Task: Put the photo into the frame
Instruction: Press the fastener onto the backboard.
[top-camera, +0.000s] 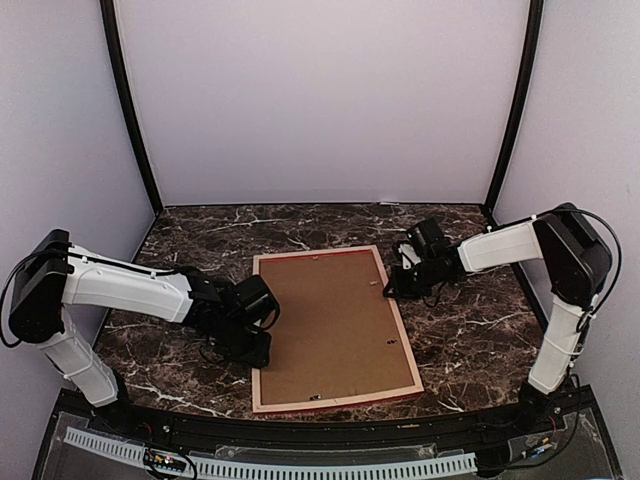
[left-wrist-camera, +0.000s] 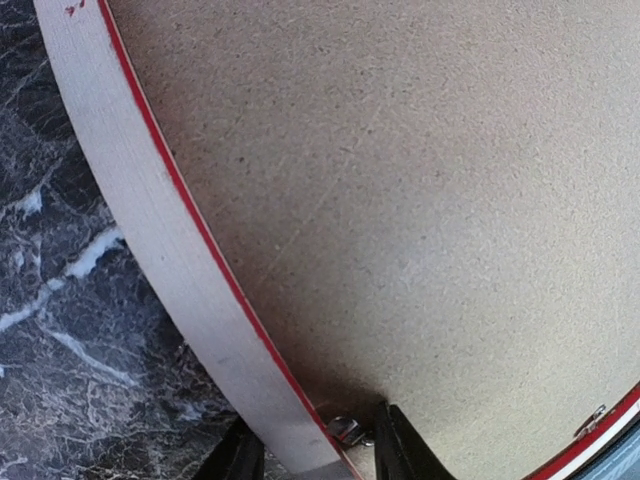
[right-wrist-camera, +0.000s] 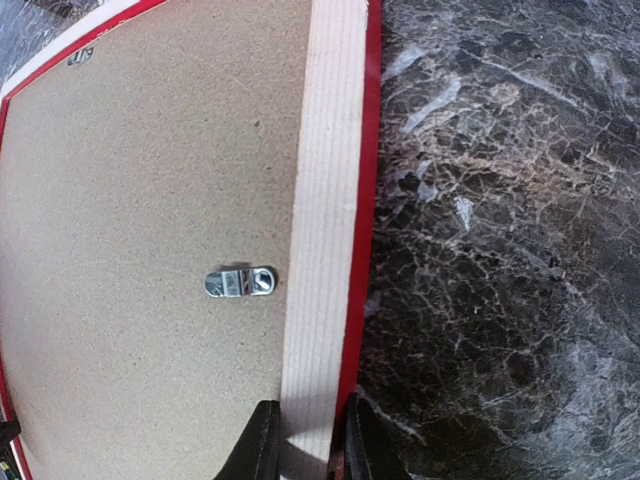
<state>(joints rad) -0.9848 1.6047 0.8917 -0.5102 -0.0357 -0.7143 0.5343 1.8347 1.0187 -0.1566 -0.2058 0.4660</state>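
Our right hand (right-wrist-camera: 312, 445) pinches the frame (right-wrist-camera: 325, 200) steady; left hand (left-wrist-camera: 318, 450) straddles it, grip unclear. Next, we think, turn the left clip to fasten the board (top-camera: 330, 310).

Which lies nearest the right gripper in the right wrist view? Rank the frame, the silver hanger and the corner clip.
1. The frame: its pale rail runs between the right gripper fingers.
2. Silver hanger: on the backing board, left of the rail.
3. Corner clip: far top-left.
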